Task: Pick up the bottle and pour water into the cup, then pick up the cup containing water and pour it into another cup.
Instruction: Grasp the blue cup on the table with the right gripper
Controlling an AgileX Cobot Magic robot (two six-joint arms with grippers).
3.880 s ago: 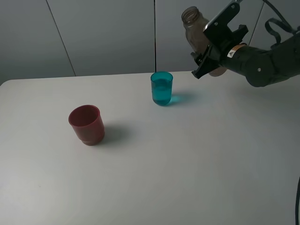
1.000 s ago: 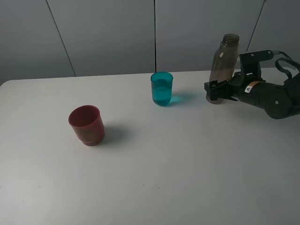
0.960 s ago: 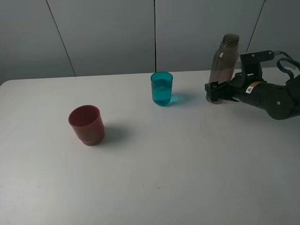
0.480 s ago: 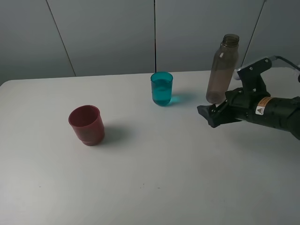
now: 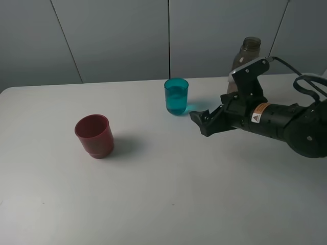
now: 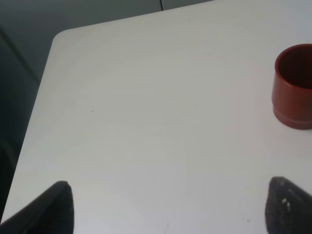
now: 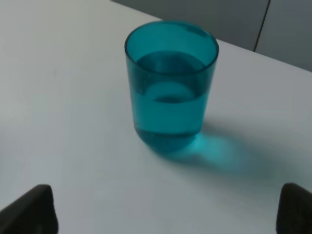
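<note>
My right claw (image 5: 200,123) gapes empty just beside the cup (image 5: 176,97) of water, and a fingertip clipping its wall on approach could tip it and spill.

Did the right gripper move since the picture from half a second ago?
Yes. The right gripper moved left, away from the bottle and closer to the teal cup, which has stayed in place. Its jaws are open.

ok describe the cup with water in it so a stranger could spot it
On the white table, look toward the far edge near the middle, just ahead of the right gripper. It is the small teal-blue see-through tumbler holding water; the red cup is wider, the grey bottle taller.
</note>
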